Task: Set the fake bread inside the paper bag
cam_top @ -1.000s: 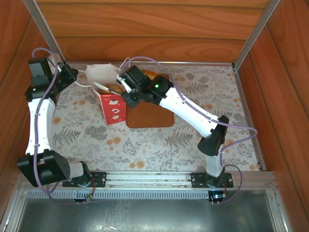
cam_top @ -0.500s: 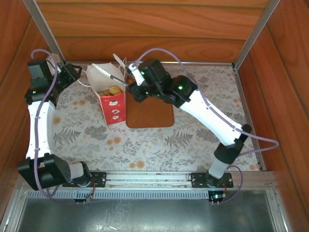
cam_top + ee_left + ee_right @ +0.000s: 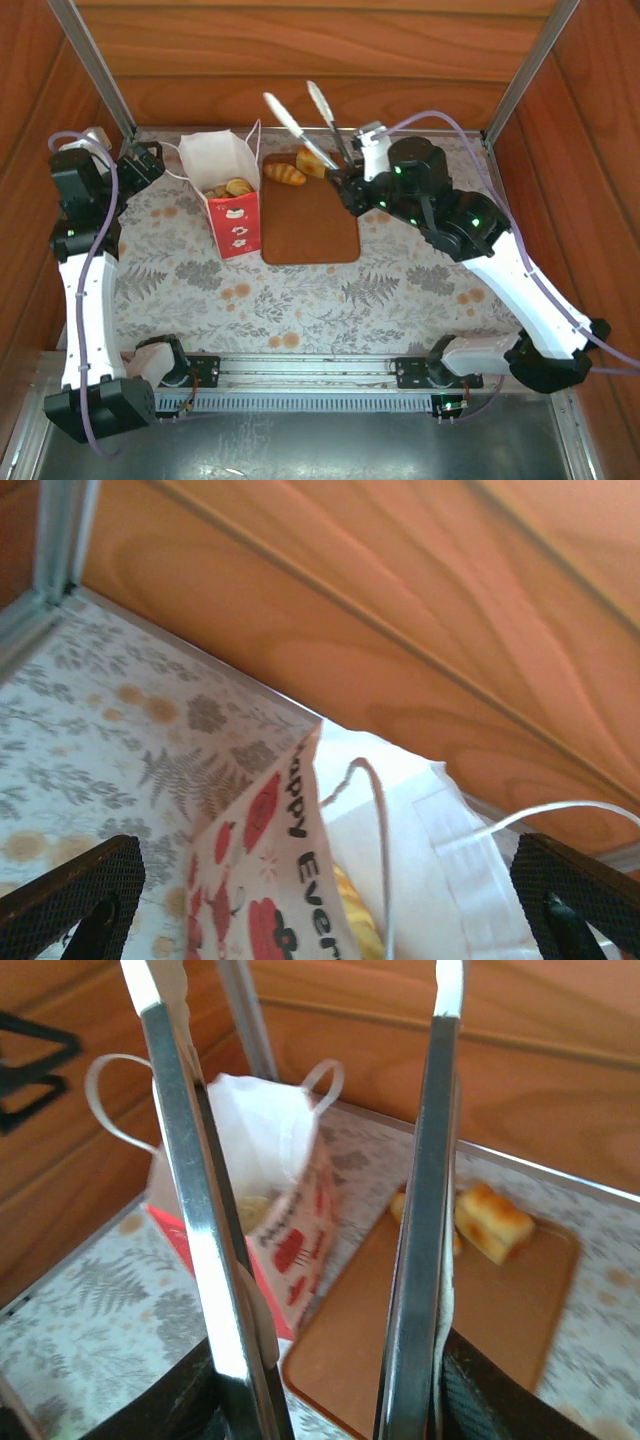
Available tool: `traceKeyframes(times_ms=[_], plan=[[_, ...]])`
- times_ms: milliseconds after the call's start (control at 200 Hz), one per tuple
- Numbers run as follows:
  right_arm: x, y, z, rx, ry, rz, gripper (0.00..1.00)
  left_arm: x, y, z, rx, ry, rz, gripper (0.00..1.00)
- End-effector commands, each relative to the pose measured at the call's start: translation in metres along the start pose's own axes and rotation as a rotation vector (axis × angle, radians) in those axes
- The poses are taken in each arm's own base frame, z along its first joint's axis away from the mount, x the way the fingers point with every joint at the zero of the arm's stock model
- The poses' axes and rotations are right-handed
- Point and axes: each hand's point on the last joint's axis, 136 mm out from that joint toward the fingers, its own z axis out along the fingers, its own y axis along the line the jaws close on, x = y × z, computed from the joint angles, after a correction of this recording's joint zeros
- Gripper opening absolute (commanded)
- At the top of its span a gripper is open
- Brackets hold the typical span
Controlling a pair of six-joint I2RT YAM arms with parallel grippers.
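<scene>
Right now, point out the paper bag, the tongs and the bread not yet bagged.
paper bag [image 3: 238,228]: top external view, red front wall.
tongs [image 3: 295,126]: top external view, middle of the picture-left blade.
unbagged bread [image 3: 285,174]: top external view, middle of the picture-left piece.

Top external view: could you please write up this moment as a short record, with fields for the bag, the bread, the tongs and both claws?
paper bag: upright, mouth open, left of the board
board: flat, brown, two pastries at its far end
bread in bag: several pieces visible inside
bread on board: a roll and a loaf piece
tongs: arms apart, nothing between them
left claw: open, beside the bag's left side
right claw: shut on the tongs
</scene>
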Motion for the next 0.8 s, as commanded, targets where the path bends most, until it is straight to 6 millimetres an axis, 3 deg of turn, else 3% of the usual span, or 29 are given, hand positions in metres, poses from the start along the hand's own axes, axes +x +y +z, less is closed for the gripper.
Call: traceKeyframes(times_ms=[0, 135, 295, 525, 795], plan=[[0.013, -0.035, 0.001, 0.091, -0.003, 0.069, 0.45, -0.01, 0.011, -0.015, -0.08, -0.099, 0.04, 1.0], [0.057, -0.075, 0.02, 0.138, 0.116, 0.089, 0.45, -0.003, 0.015, -0.023, -0.085, -0.108, 0.06, 1.0], [0.097, -0.097, 0.05, 0.115, 0.21, 0.064, 0.45, 0.01, 0.015, -0.022, -0.061, -0.077, 0.063, 1.0], [0.125, -0.113, 0.094, 0.027, 0.228, -0.004, 0.45, 0.017, 0.02, -0.012, -0.068, -0.043, 0.042, 1.0], [0.157, -0.124, 0.151, -0.044, 0.322, -0.205, 0.44, 0.017, 0.021, -0.003, -0.058, -0.032, 0.043, 1.0]])
